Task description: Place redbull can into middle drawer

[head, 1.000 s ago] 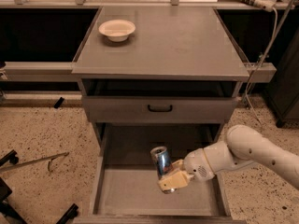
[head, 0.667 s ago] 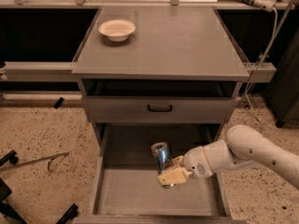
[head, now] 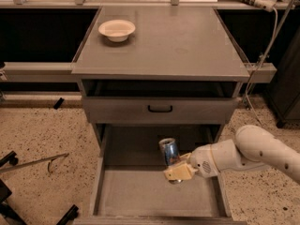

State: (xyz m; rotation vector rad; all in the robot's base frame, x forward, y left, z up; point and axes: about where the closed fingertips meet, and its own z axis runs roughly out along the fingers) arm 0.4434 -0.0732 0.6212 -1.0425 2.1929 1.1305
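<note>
In the camera view, a grey metal cabinet (head: 187, 50) with a flat top fills the middle of the frame. A shallow cream bowl (head: 116, 30) sits on the top, near its upper left corner.

Under the top there is a closed grey drawer front (head: 117, 110) with a small black handle (head: 160, 109).

Below that, the wide grey metal middle drawer (head: 136, 193) is pulled out toward the bottom of the frame. Its flat floor and low side walls show.

A thick white robot arm (head: 255, 150) comes in from the lower right. At its end is the cream-coloured gripper (head: 177, 171), which is over the drawer, a bit right of the middle.

The gripper's fingers are closed around the low part of the slim silver-and-blue metal redbull can (head: 168, 150). The can stands almost upright inside the open drawer, leaning a little to the upper left, and its shiny top shows. The bottom of the can shows below the fingers, but I cannot tell if it touches the drawer floor.

The ground (head: 37, 135) around the cabinet is pale and speckled. Some black legs (head: 9, 159) stick in at the lower left.
</note>
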